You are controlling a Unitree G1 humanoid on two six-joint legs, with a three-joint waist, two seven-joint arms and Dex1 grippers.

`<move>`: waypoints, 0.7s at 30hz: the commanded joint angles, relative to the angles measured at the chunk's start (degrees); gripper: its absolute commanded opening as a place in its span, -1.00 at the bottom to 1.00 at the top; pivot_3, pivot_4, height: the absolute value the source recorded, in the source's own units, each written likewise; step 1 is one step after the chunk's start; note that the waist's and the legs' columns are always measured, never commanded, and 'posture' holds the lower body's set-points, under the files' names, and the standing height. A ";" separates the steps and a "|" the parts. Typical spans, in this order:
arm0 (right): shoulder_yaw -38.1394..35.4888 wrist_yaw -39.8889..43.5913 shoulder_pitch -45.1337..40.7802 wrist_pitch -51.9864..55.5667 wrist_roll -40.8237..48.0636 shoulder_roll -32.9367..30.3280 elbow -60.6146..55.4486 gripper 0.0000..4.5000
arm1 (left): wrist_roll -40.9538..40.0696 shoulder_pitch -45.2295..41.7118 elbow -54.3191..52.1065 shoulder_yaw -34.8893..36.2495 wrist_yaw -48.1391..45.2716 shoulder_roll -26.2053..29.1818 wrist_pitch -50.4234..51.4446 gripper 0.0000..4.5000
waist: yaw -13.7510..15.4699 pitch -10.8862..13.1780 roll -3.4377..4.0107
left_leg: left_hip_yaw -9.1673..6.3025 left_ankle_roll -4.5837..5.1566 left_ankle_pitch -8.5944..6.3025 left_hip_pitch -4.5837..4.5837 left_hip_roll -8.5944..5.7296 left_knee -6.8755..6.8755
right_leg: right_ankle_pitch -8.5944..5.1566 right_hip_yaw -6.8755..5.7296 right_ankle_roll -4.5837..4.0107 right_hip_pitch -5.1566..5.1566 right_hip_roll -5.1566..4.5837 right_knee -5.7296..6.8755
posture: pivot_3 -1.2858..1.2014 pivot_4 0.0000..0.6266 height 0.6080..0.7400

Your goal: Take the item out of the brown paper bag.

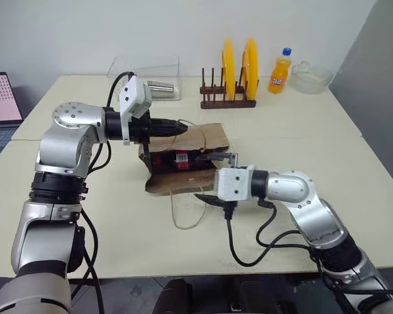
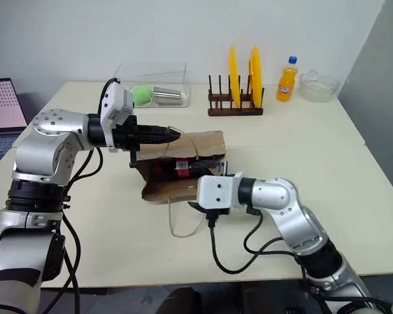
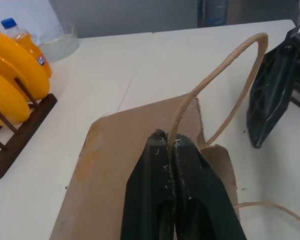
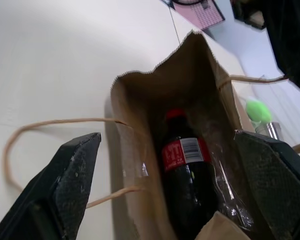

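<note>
No fully readable text anywhere. The item [image 4: 187,175], a dark bottle lying inside the brown paper bag [image 4: 190,70], has a red label with white cursive script that cannot be made out, plus a white barcode patch with its digits illegible. The orange soda bottle [image 1: 280,70] at the table's far side carries a small dark-blue logo patch, seen closer in the left wrist view, with the lettering unreadable. The laptop screen [image 1: 1,98] at the left edge shows a pink dotted pattern, no characters legible.
</note>
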 commanded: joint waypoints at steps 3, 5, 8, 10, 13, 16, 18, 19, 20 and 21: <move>3.71 -5.62 -4.17 2.66 -4.97 4.31 4.71 0.99 | -0.65 -2.65 0.42 1.41 -0.26 0.61 0.83 -1.00 | 0.10 0.00 0.00 | -0.01 -0.02 0.01 -0.34 0.00 0.06 | 0.15 -0.01 -0.25 -0.33 0.00 0.04 | 0.03 -0.52 1.00; 5.49 -7.04 -5.48 2.27 -7.19 5.12 7.01 0.99 | -0.65 -3.34 1.64 1.54 -0.34 0.70 1.16 -1.00 | 0.09 0.00 0.00 | -0.03 -0.18 0.11 -0.55 -0.02 0.11 | 0.17 -0.02 -0.26 -0.51 -0.02 0.04 | 0.03 -0.52 1.00; 6.63 -8.94 -6.76 2.83 -9.34 6.24 9.54 0.99 | -0.62 -3.70 2.24 1.41 -0.67 0.76 1.09 -1.00 | 0.05 0.00 0.00 | 0.01 -0.20 0.12 -0.72 -0.02 0.10 | 0.17 0.00 -0.27 -0.71 -0.02 0.07 | 0.03 -0.52 1.00; 6.98 -9.78 -7.29 3.46 -10.35 6.85 10.76 0.99 | -0.69 -3.80 2.31 1.35 -0.86 0.77 1.16 -1.00 | -0.02 0.00 0.00 | 0.00 -0.21 0.12 -0.72 -0.02 0.07 | 0.17 -0.01 -0.27 -0.73 -0.02 0.08 | 0.03 -0.52 1.00; 7.18 -11.15 -8.69 5.82 -11.40 8.90 12.84 0.99 | -0.77 -3.84 2.34 1.26 -1.32 0.86 1.29 -1.00 | -0.06 0.00 0.00 | 0.01 -0.21 0.12 -0.73 -0.02 0.07 | 0.18 0.00 -0.27 -0.74 -0.01 0.09 | 0.03 -0.52 1.00; 7.51 -11.99 -9.92 7.51 -12.44 10.53 14.58 0.99 | -0.73 -3.96 2.28 1.36 -1.50 0.88 1.49 -1.00 | -0.07 0.00 0.00 | 0.01 -0.21 0.12 -0.73 -0.02 0.07 | 0.18 0.00 -0.28 -0.74 -0.01 0.10 | 0.03 -0.52 1.00; 8.04 -12.74 -10.89 8.14 -13.61 11.46 16.20 0.99 | -0.75 -4.08 2.19 1.45 -1.61 0.94 1.74 -1.00 | -0.10 0.00 0.00 | 0.00 -0.19 0.11 -0.73 -0.02 0.07 | 0.18 0.00 -0.28 -0.74 -0.01 0.10 | 0.03 -0.52 1.00; 8.51 -13.58 -11.64 8.12 -14.52 11.95 17.58 0.99 | -0.78 -4.16 2.18 1.51 -1.60 0.97 1.87 -1.00 | -0.11 0.00 0.00 | 0.00 -0.19 0.11 -0.73 -0.02 0.07 | 0.18 0.00 -0.28 -0.75 -0.01 0.11 | 0.03 -0.52 1.00; 8.82 -14.15 -12.11 8.04 -15.07 12.21 18.46 0.99 | -0.78 -4.21 2.19 1.55 -1.59 0.99 1.94 -1.00 | -0.13 0.00 0.00 | 0.00 -0.19 0.11 -0.73 -0.02 0.07 | 0.18 0.00 -0.28 -0.75 -0.01 0.11 | 0.03 -0.52 1.00; 9.69 -15.05 -12.99 7.71 -16.46 12.34 19.92 0.99 | -0.81 -4.26 2.20 1.60 -1.56 1.01 2.02 -1.00 | -0.14 0.00 0.00 | 0.01 -0.19 0.11 -0.72 -0.02 0.07 | 0.18 0.00 -0.28 -0.74 -0.01 0.11 | 0.03 -0.52 1.00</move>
